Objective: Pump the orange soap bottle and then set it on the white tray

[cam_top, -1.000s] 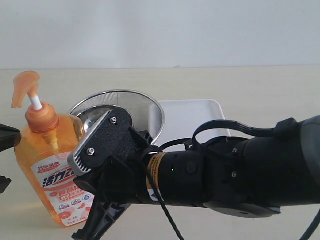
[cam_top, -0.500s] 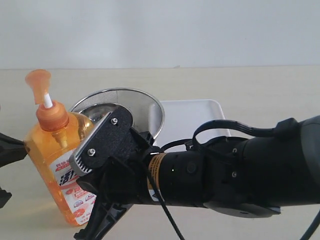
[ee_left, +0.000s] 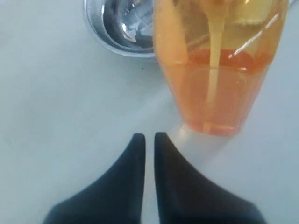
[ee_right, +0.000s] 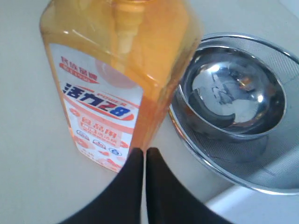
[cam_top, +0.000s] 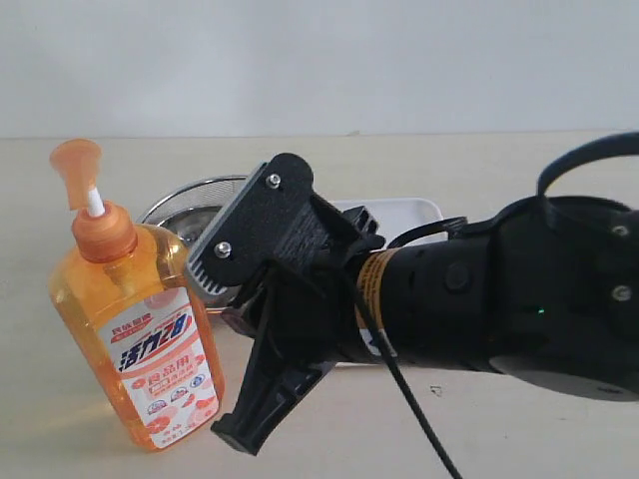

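Note:
The orange soap bottle (cam_top: 140,319) stands on the table at the left, its pump head up and its label facing the camera. My right gripper (cam_top: 238,433) is shut and empty, its tips beside the bottle's middle on the right. In the right wrist view the right gripper (ee_right: 144,150) sits just short of the bottle (ee_right: 117,79). My left gripper (ee_left: 149,136) is shut on nothing, a short way back from the bottle (ee_left: 219,70); it is out of the exterior view. The white tray (cam_top: 409,212) lies behind my right arm, mostly hidden.
A round steel mesh strainer bowl (cam_top: 190,205) sits right behind the bottle and beside the tray; it also shows as the strainer (ee_right: 233,93) in the right wrist view. My bulky right arm (cam_top: 479,299) fills the front right of the exterior view.
The bottle shifted a little right and settled. The left gripper pulled back out of the exterior view. My right arm lifted and swung, its fingers now pointing down beside the bottle.

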Robot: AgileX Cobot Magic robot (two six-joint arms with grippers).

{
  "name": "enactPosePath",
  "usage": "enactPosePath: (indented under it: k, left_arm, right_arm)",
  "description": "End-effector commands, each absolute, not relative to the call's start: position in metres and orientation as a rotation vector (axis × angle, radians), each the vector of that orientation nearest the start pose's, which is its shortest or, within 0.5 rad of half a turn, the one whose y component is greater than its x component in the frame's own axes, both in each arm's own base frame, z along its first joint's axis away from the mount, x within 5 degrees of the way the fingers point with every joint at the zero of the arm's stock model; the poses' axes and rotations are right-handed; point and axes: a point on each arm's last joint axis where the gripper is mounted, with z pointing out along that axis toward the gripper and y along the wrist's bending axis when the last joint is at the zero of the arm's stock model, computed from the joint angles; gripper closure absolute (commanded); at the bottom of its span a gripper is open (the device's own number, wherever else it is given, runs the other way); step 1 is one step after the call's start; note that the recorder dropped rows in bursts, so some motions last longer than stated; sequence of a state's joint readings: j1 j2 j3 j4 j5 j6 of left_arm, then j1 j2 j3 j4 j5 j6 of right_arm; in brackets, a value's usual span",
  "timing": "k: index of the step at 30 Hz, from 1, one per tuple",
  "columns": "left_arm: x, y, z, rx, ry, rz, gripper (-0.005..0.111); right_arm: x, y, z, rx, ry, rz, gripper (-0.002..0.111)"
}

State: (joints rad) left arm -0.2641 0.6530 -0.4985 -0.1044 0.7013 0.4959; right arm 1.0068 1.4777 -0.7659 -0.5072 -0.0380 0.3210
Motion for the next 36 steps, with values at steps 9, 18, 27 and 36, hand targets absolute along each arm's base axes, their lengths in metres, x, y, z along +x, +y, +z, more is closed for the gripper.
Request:
enactPosePath:
  k: [9,18,27,36]
  left_arm:
    - [0.076,-0.041,0.284,0.566,2.142,-0.308,0.076]
    - [0.077,-0.042,0.285,0.472,2.142,-0.367,0.021]
    - [0.080,-0.051,0.266,0.358,2.192,-0.550,0.019]
    - [0.106,-0.060,0.245,0.406,2.212,-0.554,0.019]
  right_arm:
    - [0.160,0.248,0.238,-1.276,1.813,0.407,0.109]
    - [0.160,0.248,0.238,-1.276,1.814,0.406,0.109]
    - [0.182,0.232,0.238,-1.180,1.868,0.357,0.109]
    - [0.208,0.213,0.243,-1.057,1.867,0.344,0.109]
